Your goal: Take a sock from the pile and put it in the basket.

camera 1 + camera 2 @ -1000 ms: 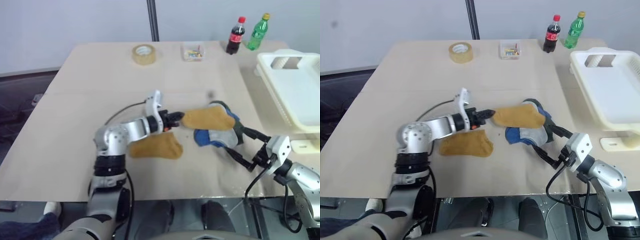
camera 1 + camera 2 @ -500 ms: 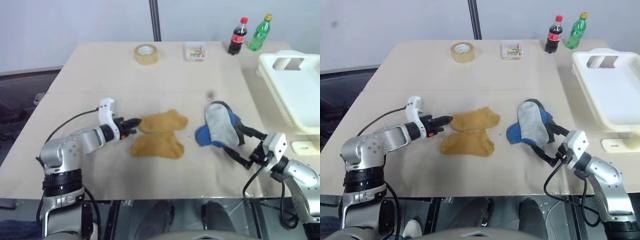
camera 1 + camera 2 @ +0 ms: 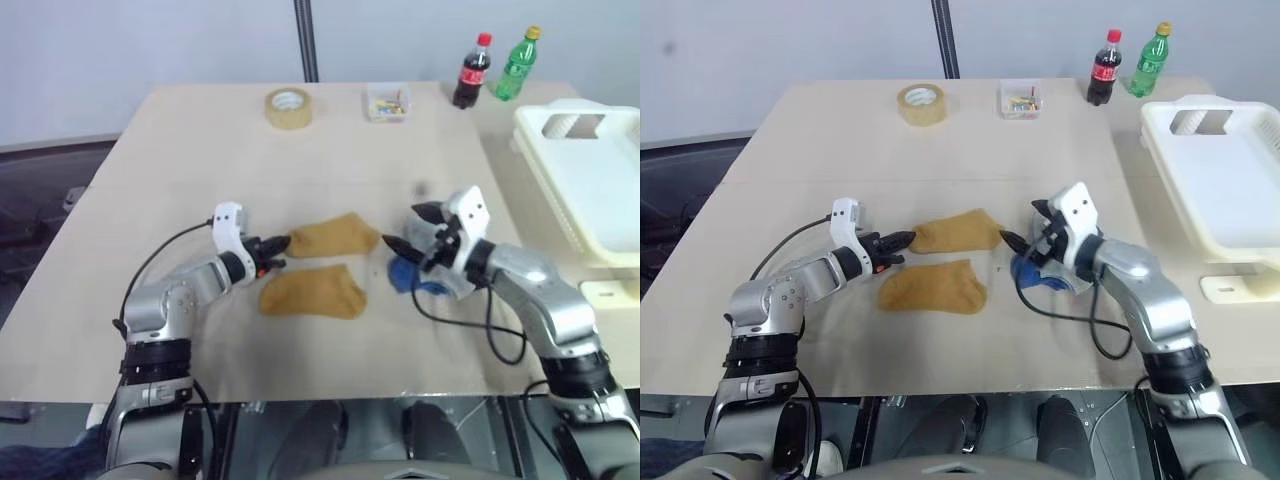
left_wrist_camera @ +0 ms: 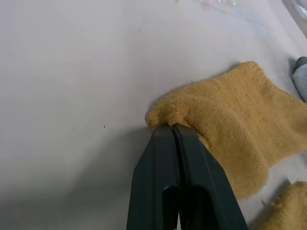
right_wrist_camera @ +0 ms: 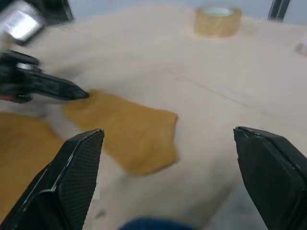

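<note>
Mustard yellow-brown fabric sock [image 3: 332, 236]: flat on tan table [image 3: 200, 170], cuff pinched in closed left gripper [image 3: 280, 246] (spread out for handover, likely). Right gripper [image 3: 1021, 226]: jaws wide, empty, facing sock's toe. Large white slotted plastic basket [image 3: 590, 190]: far right, well apart.

sock [image 3: 333, 236] left of pile [image 3: 425, 272] | basket [image 3: 590, 180] right | second sock [image 3: 312, 292] in front

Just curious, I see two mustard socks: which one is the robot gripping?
The farther sock, pinched at its edge by the left end effector; the nearer mustard sock lies untouched.
</note>
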You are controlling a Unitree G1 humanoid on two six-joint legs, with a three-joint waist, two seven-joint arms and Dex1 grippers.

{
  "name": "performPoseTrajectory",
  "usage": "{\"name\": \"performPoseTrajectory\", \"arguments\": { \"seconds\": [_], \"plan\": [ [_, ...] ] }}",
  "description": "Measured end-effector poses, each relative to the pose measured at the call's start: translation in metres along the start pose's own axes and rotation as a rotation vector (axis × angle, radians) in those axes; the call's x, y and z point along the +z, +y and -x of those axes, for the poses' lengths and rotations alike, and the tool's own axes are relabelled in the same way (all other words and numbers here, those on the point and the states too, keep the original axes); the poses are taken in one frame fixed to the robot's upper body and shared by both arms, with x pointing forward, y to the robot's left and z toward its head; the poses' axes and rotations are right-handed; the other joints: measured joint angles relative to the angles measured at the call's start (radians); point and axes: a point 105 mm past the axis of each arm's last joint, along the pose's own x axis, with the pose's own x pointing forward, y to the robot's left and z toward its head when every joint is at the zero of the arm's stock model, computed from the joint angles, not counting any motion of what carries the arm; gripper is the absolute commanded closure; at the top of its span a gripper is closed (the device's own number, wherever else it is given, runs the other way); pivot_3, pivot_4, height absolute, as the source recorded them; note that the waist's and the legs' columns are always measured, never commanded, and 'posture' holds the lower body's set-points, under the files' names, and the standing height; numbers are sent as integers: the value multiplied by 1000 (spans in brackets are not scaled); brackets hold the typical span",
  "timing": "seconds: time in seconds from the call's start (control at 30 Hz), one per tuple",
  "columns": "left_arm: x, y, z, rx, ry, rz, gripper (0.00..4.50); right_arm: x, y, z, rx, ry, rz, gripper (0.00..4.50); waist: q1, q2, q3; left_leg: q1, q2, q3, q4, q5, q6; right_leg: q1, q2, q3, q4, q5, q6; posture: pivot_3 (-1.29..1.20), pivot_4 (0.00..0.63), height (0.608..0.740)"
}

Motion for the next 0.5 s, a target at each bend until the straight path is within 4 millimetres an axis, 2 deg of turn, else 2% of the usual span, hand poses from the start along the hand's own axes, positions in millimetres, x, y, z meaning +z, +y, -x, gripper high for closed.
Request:
{"name": "performPoseTrajectory", "arguments": {
  "seconds": [0.17,0.23,0.3,0.33,0.43,0.5],
  "plan": [
    [1,3,1,16,-11,-12,4454,-34,3,-25,-12,164,-87,0,-12,0,0,0,0,0,0,0,0,0,0,0,1,0,0,0,150,740],
    [0,5,2,24,-16,-12,4454,-37,3,-32,-18,179,-101,0,-19,0,0,0,0,0,0,0,0,0,0,0,1,0,0,0,150,740],
    [0,4,3,23,-21,-13,4500,-34,4,-36,-20,179,-90,574,-22,0,0,0,0,0,0,0,0,0,0,0,1,0,0,0,150,740],
    [-1,4,3,23,-23,-10,4500,-35,4,-36,-20,182,-87,700,-22,0,0,0,0,0,0,0,0,0,0,0,1,0,0,0,150,740],
    [-3,5,7,33,-30,-5,4500,-36,7,-38,-7,184,-88,2307,-24,0,0,0,0,0,0,0,0,0,0,0,1,0,0,0,150,740],
    [-3,5,7,32,-30,-7,4500,-36,10,-39,3,182,-92,3181,-25,1,0,0,0,0,0,0,0,0,0,0,1,0,0,0,150,740]
  ]
}}
